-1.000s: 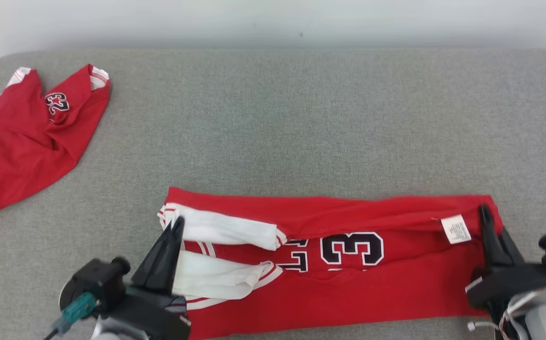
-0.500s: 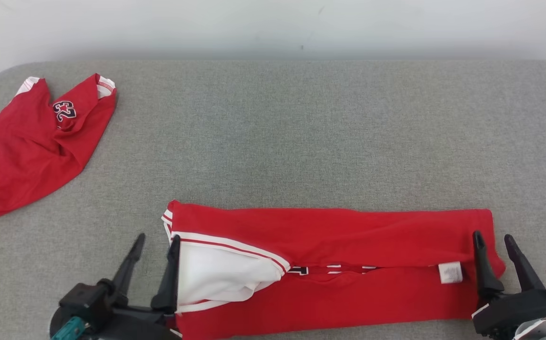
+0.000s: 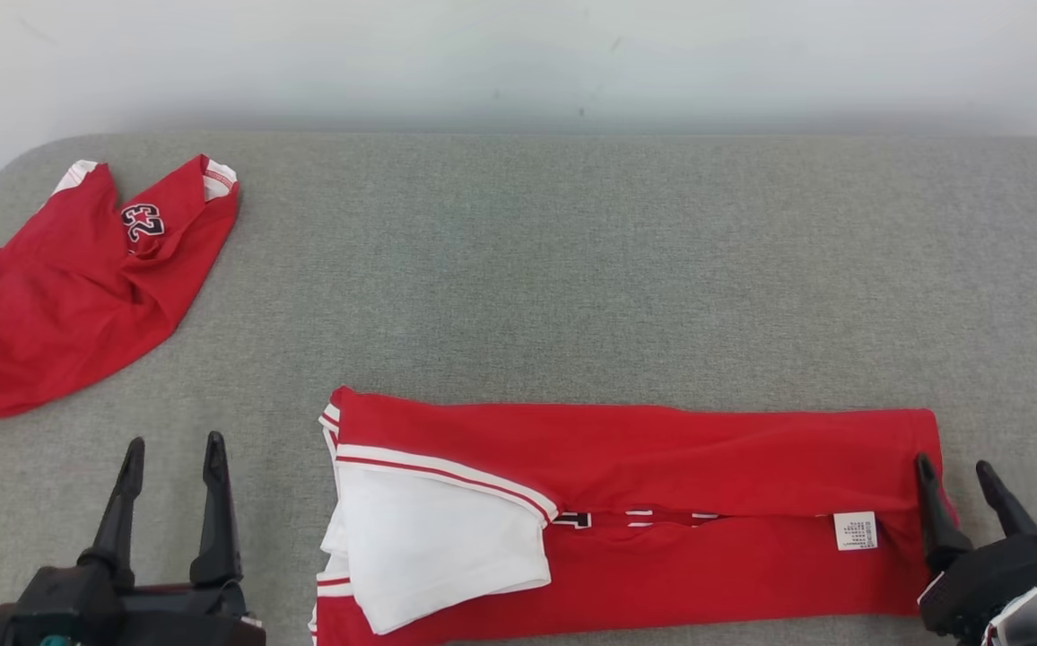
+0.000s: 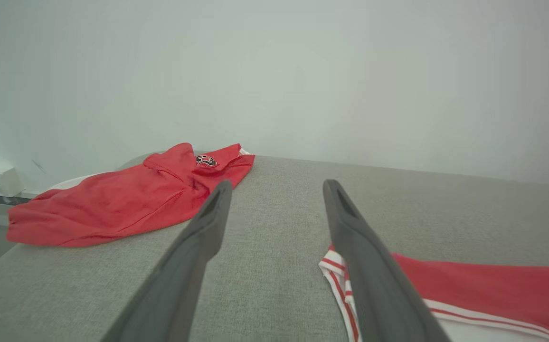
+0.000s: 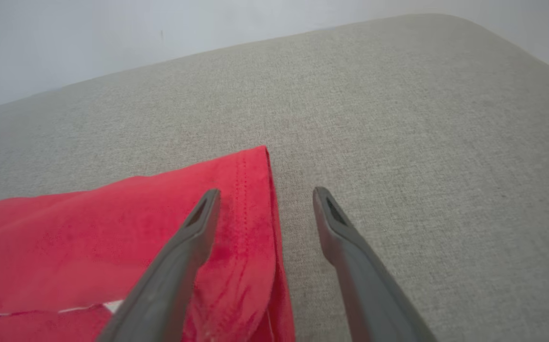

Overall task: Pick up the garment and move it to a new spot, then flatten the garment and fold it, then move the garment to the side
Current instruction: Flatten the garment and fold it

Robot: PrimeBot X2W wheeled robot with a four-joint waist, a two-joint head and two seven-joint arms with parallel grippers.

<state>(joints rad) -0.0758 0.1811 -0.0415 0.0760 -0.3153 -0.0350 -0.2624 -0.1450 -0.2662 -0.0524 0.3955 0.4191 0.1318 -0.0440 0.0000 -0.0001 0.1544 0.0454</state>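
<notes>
While the folded jersey (image 3: pixel 662 449) lies at lower centre, the left gripper (image 3: pixel 174 442) at lower left and the right gripper (image 3: pixel 953 463) at lower right stand open, empty.

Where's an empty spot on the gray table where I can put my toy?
The biggest bare patch is the gray table between the wall and the folded red shirt, right of the crumpled red shirt. A smaller gap lies between the two shirts. The near edge is crowded by the folded shirt.
</notes>
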